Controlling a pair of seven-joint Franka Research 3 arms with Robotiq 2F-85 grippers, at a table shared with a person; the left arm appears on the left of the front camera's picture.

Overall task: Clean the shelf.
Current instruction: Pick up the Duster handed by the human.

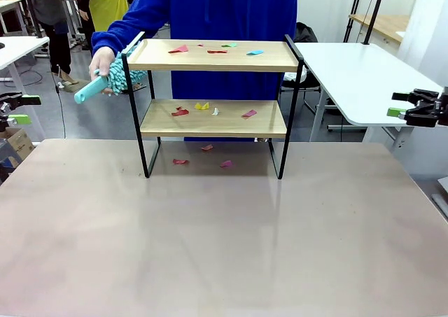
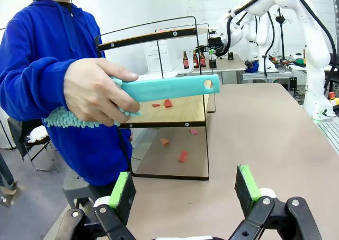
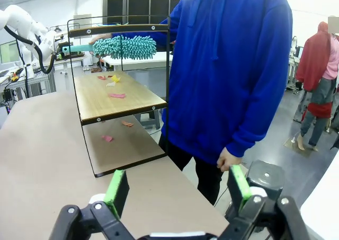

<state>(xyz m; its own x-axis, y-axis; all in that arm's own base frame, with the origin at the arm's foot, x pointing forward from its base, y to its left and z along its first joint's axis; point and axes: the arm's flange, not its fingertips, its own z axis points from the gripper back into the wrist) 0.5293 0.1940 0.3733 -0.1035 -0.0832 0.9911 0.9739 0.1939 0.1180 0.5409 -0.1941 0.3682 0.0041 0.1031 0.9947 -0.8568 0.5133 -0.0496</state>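
Two light wood boards in a thin black frame make up the shelf (image 1: 213,117), which in the front view stands on the far middle of the bench (image 1: 224,247). Small coloured paper scraps (image 1: 180,111) lie on the top board, on the lower board and on the bench between the legs. A person (image 1: 231,9) in a blue hooded top stands behind it. One hand (image 1: 102,60) holds a teal duster (image 1: 112,81) at the shelf's left end, just below the top board. The left tool (image 1: 24,109) hangs at the left edge and the right tool (image 1: 397,103) at the right edge. Both are well apart from the shelf, with jaws spread and gripping nothing.

From the left wrist, that tool's green pads (image 2: 121,195) stand wide apart over the bench with nothing between them. Beyond them the hand grips the duster near its fluffy head, and the flat handle crosses in front of the shelf's end.

From the right wrist, the pads (image 3: 241,184) likewise gape empty. The shelf is seen from its other end, with the duster's fluffy head just under the top board. The person's other hand (image 3: 229,159) hangs at their side.
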